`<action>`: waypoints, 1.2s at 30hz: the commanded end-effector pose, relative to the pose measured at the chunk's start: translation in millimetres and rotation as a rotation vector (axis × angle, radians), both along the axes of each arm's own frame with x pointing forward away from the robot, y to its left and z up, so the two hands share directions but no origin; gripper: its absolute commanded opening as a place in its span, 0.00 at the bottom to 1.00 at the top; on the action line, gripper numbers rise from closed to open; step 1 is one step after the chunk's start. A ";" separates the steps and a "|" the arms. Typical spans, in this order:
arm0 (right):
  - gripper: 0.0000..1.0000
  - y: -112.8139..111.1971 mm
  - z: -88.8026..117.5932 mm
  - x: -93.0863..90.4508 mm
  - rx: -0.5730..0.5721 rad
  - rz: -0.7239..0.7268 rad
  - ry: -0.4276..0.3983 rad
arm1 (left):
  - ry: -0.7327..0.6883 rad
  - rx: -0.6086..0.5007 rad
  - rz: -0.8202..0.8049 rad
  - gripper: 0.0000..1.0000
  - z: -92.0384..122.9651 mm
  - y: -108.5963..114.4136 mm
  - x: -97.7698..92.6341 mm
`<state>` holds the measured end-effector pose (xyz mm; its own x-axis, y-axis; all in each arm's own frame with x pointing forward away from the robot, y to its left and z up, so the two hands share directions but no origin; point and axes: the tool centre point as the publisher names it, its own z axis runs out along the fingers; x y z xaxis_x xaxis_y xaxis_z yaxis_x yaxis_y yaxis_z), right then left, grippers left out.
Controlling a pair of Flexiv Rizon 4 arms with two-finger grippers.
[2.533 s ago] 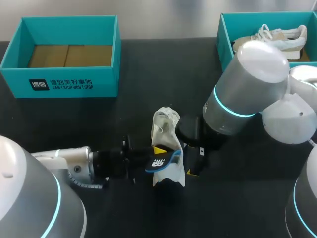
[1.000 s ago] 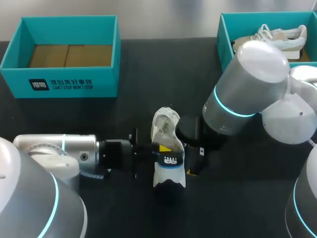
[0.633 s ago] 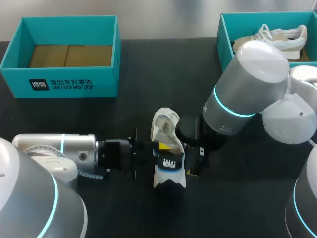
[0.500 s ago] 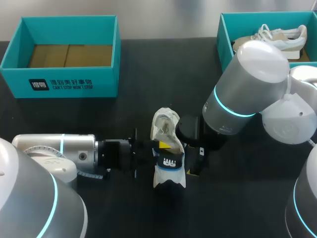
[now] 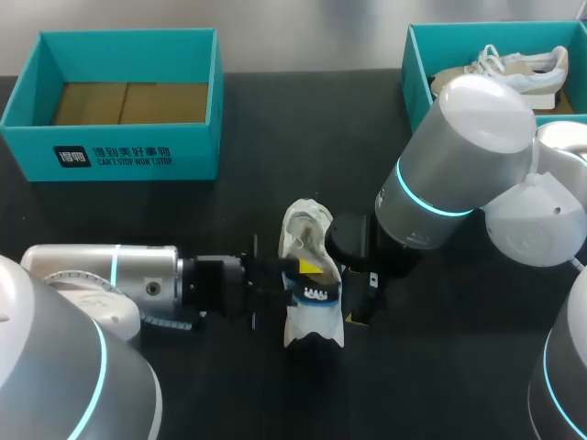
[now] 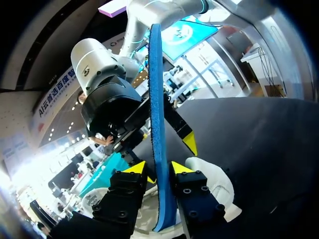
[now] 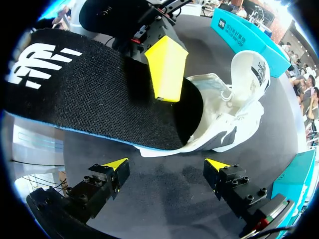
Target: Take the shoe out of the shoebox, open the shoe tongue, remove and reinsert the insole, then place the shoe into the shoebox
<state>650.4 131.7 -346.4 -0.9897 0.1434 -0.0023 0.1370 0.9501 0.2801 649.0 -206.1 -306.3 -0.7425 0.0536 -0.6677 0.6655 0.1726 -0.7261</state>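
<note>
Two arms meet at the middle of the black table [image 5: 275, 137]. A white shoe [image 5: 303, 227] lies there with its opening up. The left gripper [image 6: 158, 168], coming in from the left, is clamped on the insole [image 7: 99, 94]. It holds the insole on edge, with the black top facing the back, the blue underside facing the front, and one end at the shoe's opening. The right gripper [image 7: 167, 164] sits just right of the shoe with its fingers spread wide. A teal box [image 5: 128, 160] stands at the far left. A second box [image 5: 415, 92] at the far right holds another shoe [image 5: 500, 69].
</note>
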 end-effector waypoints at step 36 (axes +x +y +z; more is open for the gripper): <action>1.00 0.6 -0.5 -0.9 -0.001 -0.001 -0.001 | -0.109 0.063 0.052 0.00 -41.7 -1.9 25.5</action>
<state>650.4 131.7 -346.4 -0.9897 0.1434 -0.0023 0.1371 0.9501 0.2801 673.0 -201.8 -344.2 -0.6659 0.0623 -0.7435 0.7340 0.2332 -0.6379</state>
